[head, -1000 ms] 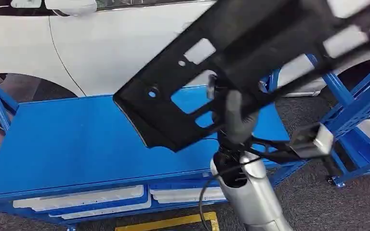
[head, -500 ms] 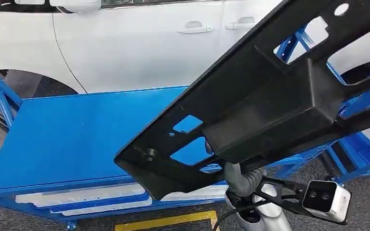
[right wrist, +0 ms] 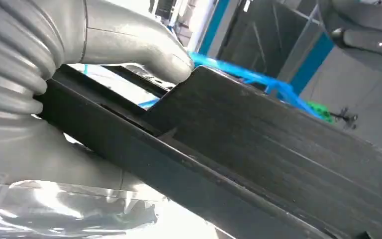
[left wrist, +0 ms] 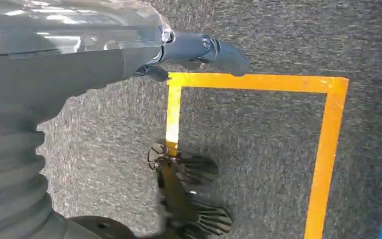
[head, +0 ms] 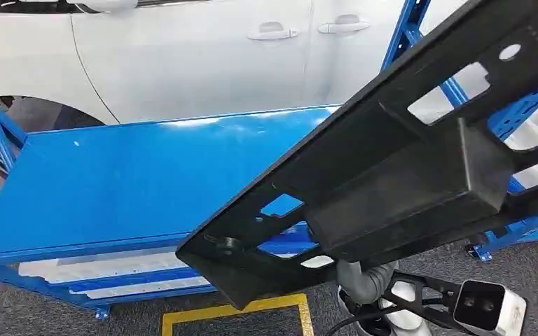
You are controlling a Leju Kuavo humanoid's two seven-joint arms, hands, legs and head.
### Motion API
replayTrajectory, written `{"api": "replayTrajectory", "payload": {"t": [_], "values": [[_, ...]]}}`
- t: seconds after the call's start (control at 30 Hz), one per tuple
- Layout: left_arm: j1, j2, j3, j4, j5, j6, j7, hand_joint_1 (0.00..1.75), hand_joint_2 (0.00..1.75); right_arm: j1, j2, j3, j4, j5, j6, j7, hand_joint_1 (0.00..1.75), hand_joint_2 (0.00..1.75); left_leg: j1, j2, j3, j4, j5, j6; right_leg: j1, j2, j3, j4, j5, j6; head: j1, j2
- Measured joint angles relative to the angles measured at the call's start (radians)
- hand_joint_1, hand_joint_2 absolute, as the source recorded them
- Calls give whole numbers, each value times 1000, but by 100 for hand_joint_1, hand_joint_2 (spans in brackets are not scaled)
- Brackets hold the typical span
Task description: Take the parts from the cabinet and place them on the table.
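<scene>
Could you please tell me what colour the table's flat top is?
Bright blue; the flat metal table top shows best in the head view.

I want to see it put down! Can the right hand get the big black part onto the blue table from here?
Probably yes. The right hand grips the black part, which hangs tilted just before the blue table, whose visible top looks bare.

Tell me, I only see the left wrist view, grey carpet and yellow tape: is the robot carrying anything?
Observer: Yes. The right hand grips a long black plastic part, thumb on top.
Operator: Where is that part?
Observer: Tilted in the air above the near edge of a blue table.
Operator: Anything behind the table?
Observer: A white car, side on, with two door handles showing.
</scene>
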Motion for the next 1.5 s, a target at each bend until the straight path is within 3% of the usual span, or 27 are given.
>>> {"api": "replayTrajectory", "payload": {"t": [0.1, 0.17, 0.27, 0.3, 0.33, 0.4, 0.47, 0.5, 0.53, 0.63, 0.67, 0.7, 0.77, 0.8, 0.83, 0.9, 0.97, 1.03, 1.07, 1.13, 1.17, 1.23, 1.3, 1.33, 1.4, 1.47, 1.5], "values": [[0, 1, 0, 0, 4, 6, 5, 0, 175, 5, -1, -3, -1, -5, 27, 0, 175, 175, -13, 0, -9, -2, 26, 9, -11, -4, 0, -5, 18, 18, 0, 0], [3, 0, 0, 0, 5, 8, 9, 0, 175, 5, -2, -11, 0, -5, 37, 0, 175, 175, 1, 8, -18, -23, 63, 15, -11, -1, -7, -4, 17, 29, 0, 0], [1, 0, 0, 0, 4, 16, 14, 0, 175, 6, -2, -22, -1, 0, 45, 0, 175, 175, 1, 10, -57, -27, 97, 25, -19, 0, -57, 156, -158, 45, 0, 0], [2, 0, 0, 0, 3, 18, 17, 0, 175, 6, -3, -24, -1, 2, 44, 0, 175, 175, 1, 11, -73, -25, 108, 24, -22, -1, -75, 235, -198, 51, 0, 0], [3, 0, 0, 0, 3, 18, 19, 0, 175, 6, -3, -24, -1, 4, 41, 0, 175, 175, 2, 11, -89, -23, 119, 22, -25, -1, -80, 290, -207, 55, 0, 0], [3, 0, 0, 0, 0, 18, 24, 0, 175, 6, -3, -25, -1, 7, 37, 0, 175, 175, 6, 12, -120, -16, 137, 14, -33, -1, -26, 259, -155, 63, 0, 0], [3, -1, 0, 0, 0, 19, 25, 0, 175, 1, -3, -25, -1, 7, 26, 0, 175, 175, 11, 12, -147, 0, 148, 4, -40, -2, 91, 104, -107, 70, 0, 0], [3, 0, 0, 0, 0, 19, 25, 0, 175, -4, -3, -25, -1, 7, 24, 0, 175, 175, 9, 11, -158, 12, 152, -2, -45, -1, 153, 16, -132, 71, 0, 0], [2, 0, 0, 0, 0, 19, 25, 0, 175, -7, -3, -24, -1, 7, 22, 0, 175, 175, 8, 10, -166, 20, 157, -8, -33, 7, 168, -12, -142, 56, 0, 0], [4, 0, 0, 0, 0, 17, 24, 0, 175, -18, -6, -24, 0, 1, 5, 0, 175, 175, 10, 9, -167, 10, 181, -31, -27, 8, 150, -6, -129, 31, 0, 0], [5, 0, 0, 0, -1, 17, 24, 0, 175, -21, -7, -24, 0, 0, 3, 0, 175, 175, 15, 7, -173, 13, 179, -36, -36, 4, 140, -14, -114, 19, 0, 0], [7, -1, 0, 0, -2, 17, 23, 0, 175, -25, -7, -24, 1, 0, 1, 0, 175, 175, 16, 7, -185, 35, 136, -40, -34, 1, 129, -14, -102, 8, 0, 0], [7, -2, 0, 0, -3, 17, 24, 0, 175, -27, -7, -24, 1, -2, 0, 0, 175, 175, 18, 7, -224, 165, 8, -45, -30, 0, 101, -14, -79, -1, 0, 0], [6, -2, 0, 0, -3, 17, 24, 0, 175, -28, -8, -24, 1, -5, -1, 0, 175, 175, 18, 7, -243, 245, -38, -48, -27, -1, 85, -13, -68, -2, 0, 0], [6, -2, 0, 0, -3, 17, 24, 0, 175, -30, -8, -24, 2, -7, -5, 0, 175, 175, 18, 7, -250, 306, -53, -49, -24, -1, 70, -12, -56, -3, 0, 0], [6, -3, -1, 0, -8, 17, 24, 0, 175, -38, -13, -24, 6, -16, -16, 0, 175, 175, 17, 7, -216, 314, -5, -45, -20, -1, 41, -10, -35, -2, 0, 0], [4, -3, -5, 0, -15, 17, 24, 0, 175, -56, -20, -23, 11, -26, -37, 0, 175, 175, 15, 6, -105, 178, 55, -29, -14, 0, 15, -10, -13, 2, 0, 0], [-3, -1, -11, 0, -18, 18, 24, 0, 175, -73, -30, -20, 12, -37, -57, 0, 175, 175, 0, 4, 30, -14, 12, -7, -9, -1, 6, -7, 2, 11, 0, 0], [-6, 0, -14, 0, -18, 18, 24, 0, 175, -79, -34, -17, 14, -41, -65, 0, 175, 175, 0, 3, 31, -17, 14, -12, -14, -4, 7, -11, 13, 18, 0, 0], [-6, 0, -17, -1, -19, 18, 24, 0, 175, -91, -46, -11, 19, -53, -80, 0, 175, 175, -10, 3, 15, -21, 27, 0, -21, -6, 5, -18, 34, 31, 0, 0], [-4, -1, -18, 0, -19, 19, 24, 0, 175, -92, -55, -8, 21, -63, -93, 0, 175, 175, -1, 5, 6, -37, 47, 8, -14, -4, 1, -23, 43, 39, 0, 0], [-6, -2, -19, 0, -20, 20, 24, 0, 175, -95, -73, 0, 23, -75, -109, 0, 175, 175, 2, 13, -17, -42, 77, 23, -19, -1, -26, 33, -53, 46, 0, 0], [-5, -2, -21, 0, -21, 21, 24, 0, 175, -96, -85, 6, 27, -74, -120, 1, 175, 175, 1, 13, -48, -41, 102, 24, -24, -1, -60, 177, -170, 55, 0, 0], [-5, -2, -21, 0, -21, 22, 25, 0, 175, -96, -93, 8, 29, -78, -123, 1, 175, 175, 1, 14, -67, -38, 114, 24, -25, -2, -73, 250, -195, 59, 0, 0], [-5, -3, -21, 0, -15, 27, 27, 0, 175, -96, -106, 12, 35, -87, -130, 1, 175, 175, 2, 14, -104, -26, 134, 20, -30, -2, -50, 286, -149, 64, 0, 0], [-4, -5, -21, 0, -12, 38, 29, 0, 175, -97, -114, 19, 42, -103, -132, 1, 175, 175, 4, 14, -139, -10, 148, 13, -33, -2, 44, 174, -80, 65, 0, 0], [-4, -6, -21, 0, -11, 40, 29, 0, 175, -100, -118, 21, 47, -108, -133, 1, 175, 175, 4, 13, -153, 0, 151, 9, -35, -4, 113, 82, -85, 63, 0, 0]]}}
